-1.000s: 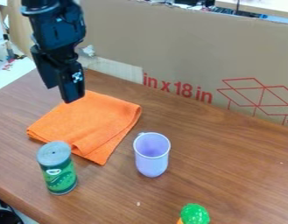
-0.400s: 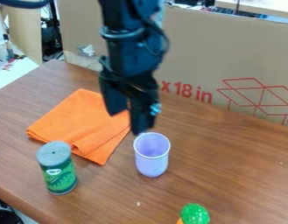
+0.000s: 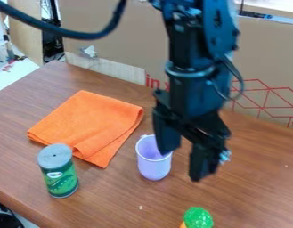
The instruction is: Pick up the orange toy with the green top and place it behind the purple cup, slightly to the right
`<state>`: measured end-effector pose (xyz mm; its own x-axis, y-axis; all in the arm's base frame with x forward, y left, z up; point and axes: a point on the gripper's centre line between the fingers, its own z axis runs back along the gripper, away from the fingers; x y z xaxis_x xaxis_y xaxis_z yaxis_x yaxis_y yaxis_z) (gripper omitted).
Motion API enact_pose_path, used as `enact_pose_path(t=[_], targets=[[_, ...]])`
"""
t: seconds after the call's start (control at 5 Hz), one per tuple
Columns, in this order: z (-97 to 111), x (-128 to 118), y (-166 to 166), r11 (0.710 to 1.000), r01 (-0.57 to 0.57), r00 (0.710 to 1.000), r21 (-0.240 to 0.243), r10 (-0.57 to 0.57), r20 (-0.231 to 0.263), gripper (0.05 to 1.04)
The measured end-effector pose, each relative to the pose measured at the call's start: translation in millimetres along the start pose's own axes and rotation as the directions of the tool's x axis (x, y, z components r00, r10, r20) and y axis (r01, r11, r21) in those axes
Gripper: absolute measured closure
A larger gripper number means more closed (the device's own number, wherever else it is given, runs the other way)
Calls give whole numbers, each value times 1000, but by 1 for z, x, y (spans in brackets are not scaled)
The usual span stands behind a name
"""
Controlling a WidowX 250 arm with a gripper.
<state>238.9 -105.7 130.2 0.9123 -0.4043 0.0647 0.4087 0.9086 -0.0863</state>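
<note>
Lilac cup (image 3: 153, 166) upright near the spread jaws, its rim partly behind one of them

Seen from the camera's side, the cup (image 3: 153, 165) stands on the table (image 3: 255, 182) just left of my gripper (image 3: 183, 165), partly behind my nearest finger. Farther left of me, beyond the cup, lies the cloth (image 3: 89, 124), reaching back toward the cardboard box (image 3: 121, 44) that stands behind us all. The can (image 3: 58, 173) is well to my left, in front of the cloth. Before me, nearer the camera, sits the toy vegetable (image 3: 198, 217).
</note>
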Motion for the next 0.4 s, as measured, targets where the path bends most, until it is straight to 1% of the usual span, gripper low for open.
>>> enact_pose_path(t=[0.2,0.4], targets=[[-18,0,-17,1000,-4,998,4,4,-63,83],[-33,-3,-26,999,17,990,47,-10,-138,83]])
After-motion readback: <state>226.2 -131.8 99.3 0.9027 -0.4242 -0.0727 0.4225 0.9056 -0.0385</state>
